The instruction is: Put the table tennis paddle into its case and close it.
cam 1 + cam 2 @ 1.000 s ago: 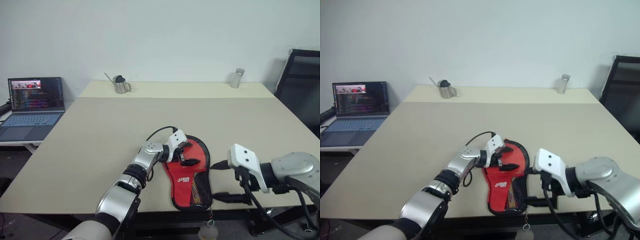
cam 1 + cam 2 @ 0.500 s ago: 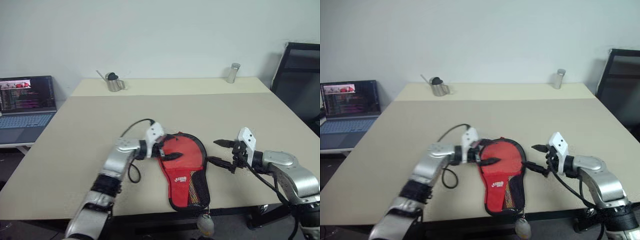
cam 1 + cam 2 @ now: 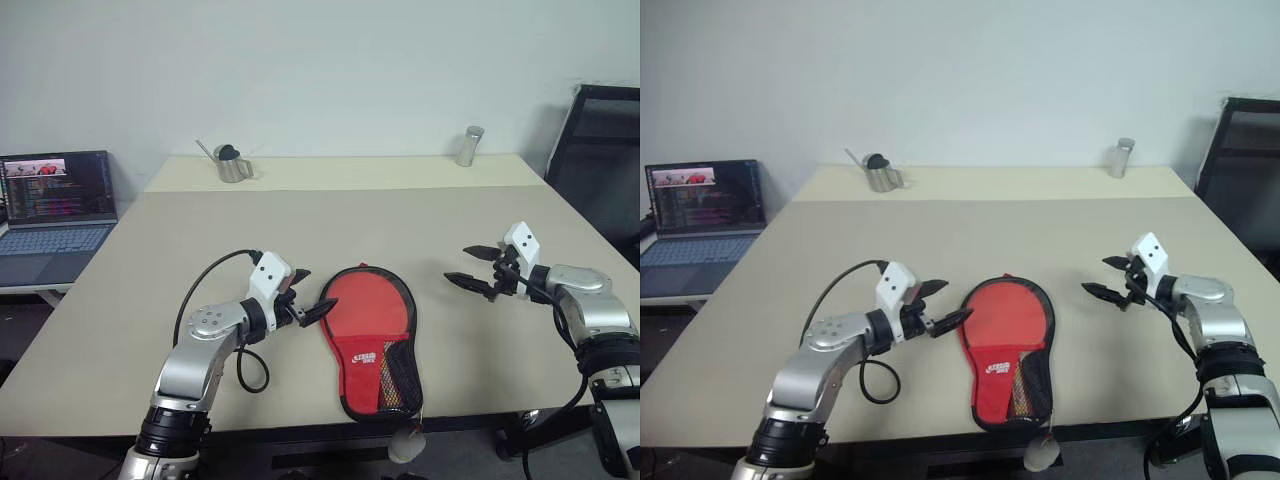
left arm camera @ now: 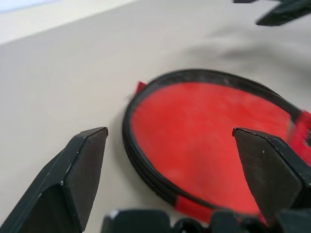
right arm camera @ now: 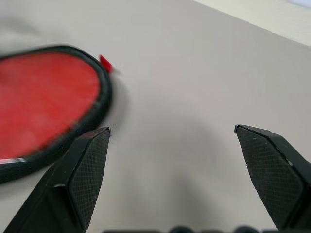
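The case [image 3: 365,315] lies flat on the beige table [image 3: 400,215], red side up with its white logo and black mesh pocket toward the front edge. The table tennis paddle is hidden. My left gripper [image 3: 312,293] is open just left of the case's round end, its lower fingertip close to the black edging, nothing between its fingers. My right gripper [image 3: 460,264] is open too, hovering a short way right of the case and apart from it. The left wrist view shows the case's round end [image 4: 204,131] ahead; in the right wrist view the case [image 5: 43,102] lies off to one side.
An open laptop [image 3: 55,205] sits on a side table at the left. A metal pitcher [image 3: 232,165] and a small metal canister [image 3: 467,146] stand along the far edge. A black chair [image 3: 600,150] is at the right. The case's narrow end reaches the table's front edge.
My left gripper has drawn back to the left, off the top of the case. My right gripper has swung forward and to the right, away from the case's lower end. The case stays put.
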Robot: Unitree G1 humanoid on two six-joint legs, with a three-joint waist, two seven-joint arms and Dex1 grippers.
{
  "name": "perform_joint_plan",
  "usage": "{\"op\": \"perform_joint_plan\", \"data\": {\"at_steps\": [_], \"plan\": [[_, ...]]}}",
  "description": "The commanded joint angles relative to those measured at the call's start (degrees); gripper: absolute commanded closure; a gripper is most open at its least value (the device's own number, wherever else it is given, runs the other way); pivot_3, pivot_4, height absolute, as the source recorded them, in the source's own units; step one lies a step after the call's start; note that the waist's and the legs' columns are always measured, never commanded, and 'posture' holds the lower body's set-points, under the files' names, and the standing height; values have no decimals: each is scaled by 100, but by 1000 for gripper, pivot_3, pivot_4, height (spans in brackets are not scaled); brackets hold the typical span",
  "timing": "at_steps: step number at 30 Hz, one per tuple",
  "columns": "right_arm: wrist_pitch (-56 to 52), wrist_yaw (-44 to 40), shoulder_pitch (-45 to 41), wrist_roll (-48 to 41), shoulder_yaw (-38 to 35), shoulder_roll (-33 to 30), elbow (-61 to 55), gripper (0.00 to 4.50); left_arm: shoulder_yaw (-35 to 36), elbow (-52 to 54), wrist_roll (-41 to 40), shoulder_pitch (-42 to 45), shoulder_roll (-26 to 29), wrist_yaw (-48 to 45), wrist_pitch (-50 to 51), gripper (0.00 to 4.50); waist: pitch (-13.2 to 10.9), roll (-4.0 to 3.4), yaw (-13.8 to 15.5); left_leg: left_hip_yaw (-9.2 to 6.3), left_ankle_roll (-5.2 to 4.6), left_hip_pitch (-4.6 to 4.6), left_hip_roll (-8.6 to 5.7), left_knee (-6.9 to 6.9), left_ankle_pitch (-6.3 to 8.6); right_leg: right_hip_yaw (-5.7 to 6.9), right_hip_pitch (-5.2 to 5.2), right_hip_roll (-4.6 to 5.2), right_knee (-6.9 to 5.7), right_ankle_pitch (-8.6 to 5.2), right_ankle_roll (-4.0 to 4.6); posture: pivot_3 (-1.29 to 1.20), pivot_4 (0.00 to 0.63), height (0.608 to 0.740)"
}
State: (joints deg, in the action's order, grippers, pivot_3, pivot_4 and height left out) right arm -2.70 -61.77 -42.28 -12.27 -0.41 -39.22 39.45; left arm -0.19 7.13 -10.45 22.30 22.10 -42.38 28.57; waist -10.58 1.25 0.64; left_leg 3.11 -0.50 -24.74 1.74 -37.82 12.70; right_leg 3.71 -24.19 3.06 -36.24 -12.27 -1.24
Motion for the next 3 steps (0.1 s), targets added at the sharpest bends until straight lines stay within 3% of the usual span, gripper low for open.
{"op": "perform_joint_plan", "data": {"at_steps": [1, 3], "plan": [[-15, -205, 21, 6, -43, -117, -348, 11, -44, -67, -12, 23, -117, 227, -203, 0, -1, -1, -11, 0, 0, 0, 1, 0, 0, 0, -1, 0, -2, 0, 0, 0, 150, 740], [-89, -197, -21, 72, -59, -152, -164, 11, -48, -351, 26, 171, -184, 334, -391, 0, -1, -2, -13, 1, 0, 0, 1, 0, 0, -1, -2, 0, -7, 1, 1, 0, 150, 740]]}}
